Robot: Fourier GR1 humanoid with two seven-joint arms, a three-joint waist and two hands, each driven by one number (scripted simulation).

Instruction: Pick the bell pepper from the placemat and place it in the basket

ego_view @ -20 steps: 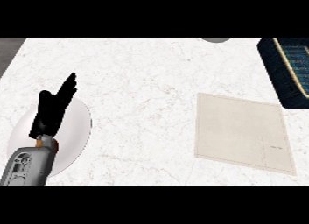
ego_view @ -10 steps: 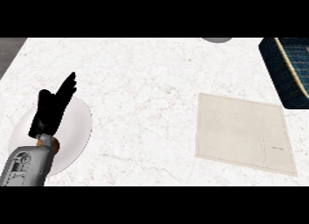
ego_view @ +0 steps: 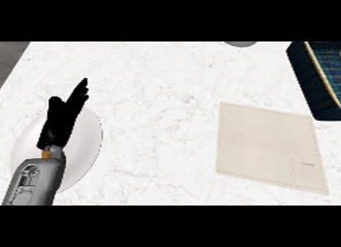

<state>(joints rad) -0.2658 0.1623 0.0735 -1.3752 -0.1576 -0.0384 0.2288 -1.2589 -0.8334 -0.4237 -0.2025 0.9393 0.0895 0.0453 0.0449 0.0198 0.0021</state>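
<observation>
1. We see our left hand (ego_view: 64, 116) at the left of the head view, its grey forearm (ego_view: 34, 178) coming up from the lower edge.
2. Its black fingers are straight and held close together, pointing up and slightly to the right; they hold nothing.
3. The hand lies over a white plate (ego_view: 84, 144) that sits on the white marbled desk (ego_view: 159, 96).
4. The beige placemat (ego_view: 269, 144) lies flat on the desk, well apart from the hand, towards the right.
5. We cannot find the bell pepper on the placemat, but a small red sliver of it shows at the top right edge, by the basket.
6. The dark blue basket (ego_view: 326, 77) stands at the upper right, just beyond the placemat's far corner and cut by the edge.
7. A small grey round thing (ego_view: 240, 43) peeks in at the desk's far edge.
8. Our right hand does not show.
</observation>
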